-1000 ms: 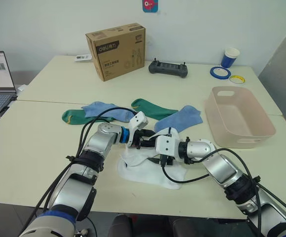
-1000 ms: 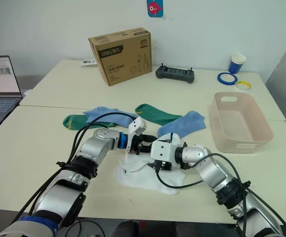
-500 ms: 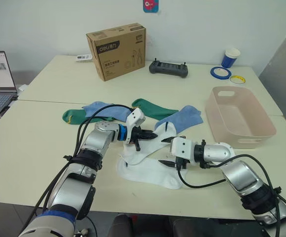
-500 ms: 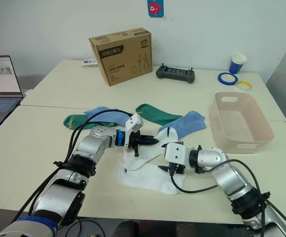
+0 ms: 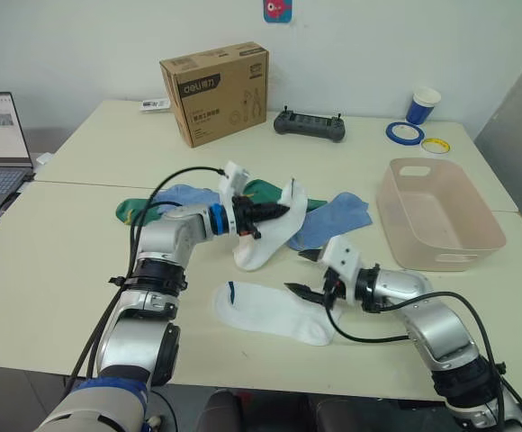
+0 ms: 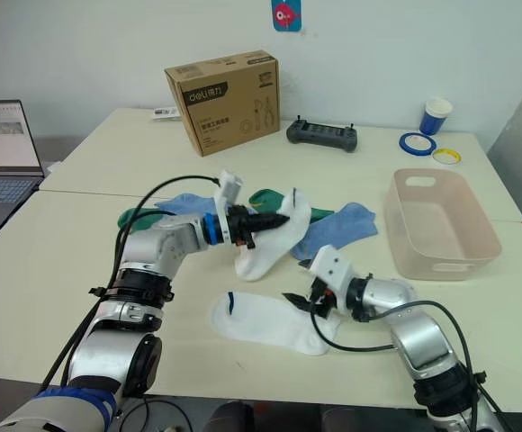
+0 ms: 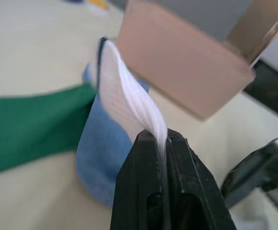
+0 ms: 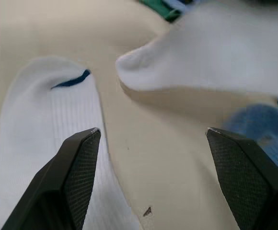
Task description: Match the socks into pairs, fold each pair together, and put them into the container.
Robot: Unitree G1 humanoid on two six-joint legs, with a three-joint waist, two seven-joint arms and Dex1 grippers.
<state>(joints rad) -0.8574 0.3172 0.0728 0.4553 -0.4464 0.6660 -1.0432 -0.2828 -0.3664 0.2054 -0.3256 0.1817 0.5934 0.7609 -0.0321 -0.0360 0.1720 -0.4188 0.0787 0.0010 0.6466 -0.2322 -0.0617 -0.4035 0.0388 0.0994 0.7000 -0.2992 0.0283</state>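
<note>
Left gripper [image 5: 277, 211] pinching limp white sock [image 5: 263, 241]; right gripper [image 5: 307, 273] spread over flat white sock [image 5: 270, 310].

Left gripper [image 5: 276, 211] clamped, right gripper [image 5: 307, 273] agape.

Head stereo downward; wrist close-ups.

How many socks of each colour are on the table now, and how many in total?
White socks: 2, one held up by the left gripper, one flat on the table.
Light blue socks: 2.
Dark green socks: 2.
Total: 6 socks.
</note>
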